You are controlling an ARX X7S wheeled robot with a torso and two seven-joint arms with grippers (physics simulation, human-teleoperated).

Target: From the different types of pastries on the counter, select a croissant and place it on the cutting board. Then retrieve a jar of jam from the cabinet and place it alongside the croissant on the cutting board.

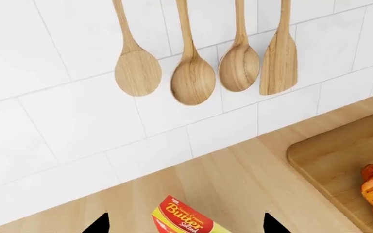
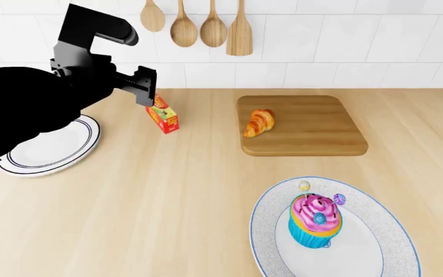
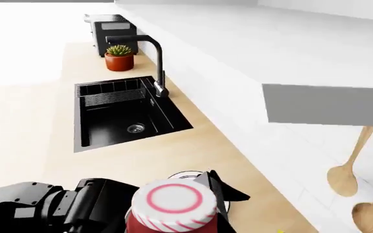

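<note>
Fingers of our right gripper (image 3: 173,206) clasp the squat dark-red jam jar (image 3: 172,206) high above the counter, with the golden croissant (image 2: 259,122) already on the brown wooden cutting board (image 2: 314,124) below.

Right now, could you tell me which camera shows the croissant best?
The head view: the croissant shows whole on the cutting board. The left wrist view cuts it off at the frame edge; the right wrist view misses it.

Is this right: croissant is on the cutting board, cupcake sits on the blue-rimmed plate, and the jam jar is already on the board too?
Not quite. The jar of jam is not on the cutting board; the right wrist view shows it held between the right gripper's fingers. The head view confirms the croissant on the board and the cupcake on its plate.
</note>
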